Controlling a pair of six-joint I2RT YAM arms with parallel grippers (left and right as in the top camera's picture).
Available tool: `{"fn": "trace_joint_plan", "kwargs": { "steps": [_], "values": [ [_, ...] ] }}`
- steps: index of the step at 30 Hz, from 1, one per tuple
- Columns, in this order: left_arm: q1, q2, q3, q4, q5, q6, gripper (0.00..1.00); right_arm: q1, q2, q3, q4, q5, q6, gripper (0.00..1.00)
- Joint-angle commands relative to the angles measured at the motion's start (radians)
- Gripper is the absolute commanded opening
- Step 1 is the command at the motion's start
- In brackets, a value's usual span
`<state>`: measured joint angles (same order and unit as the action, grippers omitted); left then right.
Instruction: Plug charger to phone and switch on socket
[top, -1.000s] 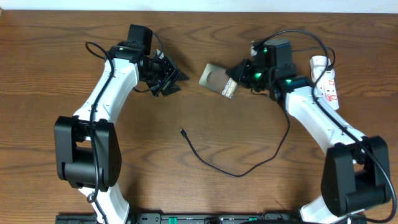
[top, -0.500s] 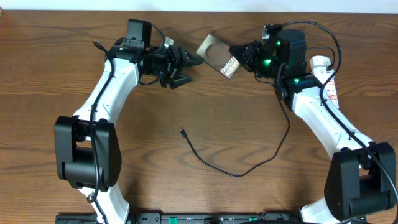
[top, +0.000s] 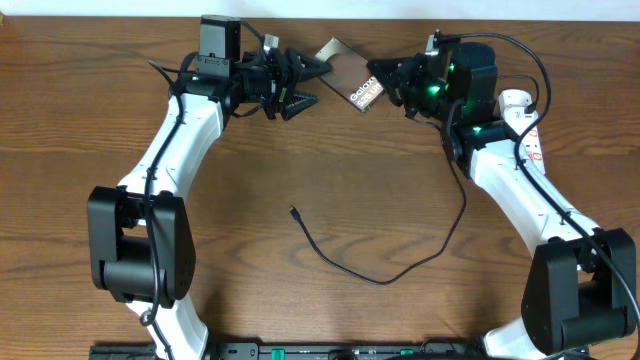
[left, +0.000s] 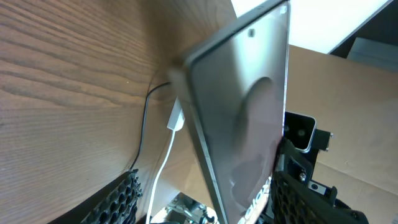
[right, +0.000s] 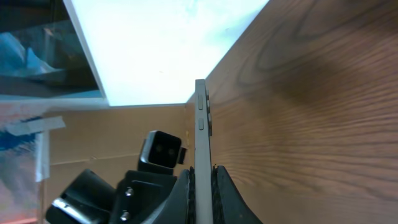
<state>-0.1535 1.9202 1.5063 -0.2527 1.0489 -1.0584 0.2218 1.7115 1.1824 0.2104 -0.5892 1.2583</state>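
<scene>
Wooden tabletop, far side: right gripper pinches the phone aloft at 1 end, left gripper spread beside it; rigid, slick, likely light, so clamp its flat faces

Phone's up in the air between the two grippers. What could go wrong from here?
1. The right gripper pinches the phone by one end only. If it releases before the open left gripper closes, the phone could drop.
2. The left jaws straddle the tilted phone, so closing off-centre might twist it or knock it loose.
</scene>
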Motion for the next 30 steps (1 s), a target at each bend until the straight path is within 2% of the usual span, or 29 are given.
{"fn": "trace_joint_plan", "kwargs": {
  "steps": [1, 11, 16, 20, 27, 30],
  "values": [
    [0.0, -0.026, 0.024, 0.006, 0.005, -0.026, 0.64, -0.002, -0.039, 0.011, 0.023, -0.039, 0.087, 0.01],
    [-0.006, -0.026, 0.024, 0.187, 0.005, -0.134, 0.64, 0.052, -0.039, 0.011, 0.023, -0.049, 0.109, 0.01],
    [-0.008, -0.026, 0.023, 0.192, -0.004, -0.133, 0.63, 0.061, -0.039, 0.011, 0.023, -0.05, 0.126, 0.01],
    [-0.008, -0.026, 0.023, 0.197, -0.014, -0.134, 0.54, 0.069, -0.039, 0.011, 0.021, -0.062, 0.135, 0.01],
    [-0.011, -0.026, 0.023, 0.317, -0.012, -0.196, 0.53, 0.09, -0.039, 0.011, -0.002, -0.075, 0.135, 0.02],
    [-0.012, -0.026, 0.023, 0.373, -0.006, -0.216, 0.48, 0.092, -0.039, 0.01, -0.022, -0.075, 0.132, 0.01]
  ]
}}
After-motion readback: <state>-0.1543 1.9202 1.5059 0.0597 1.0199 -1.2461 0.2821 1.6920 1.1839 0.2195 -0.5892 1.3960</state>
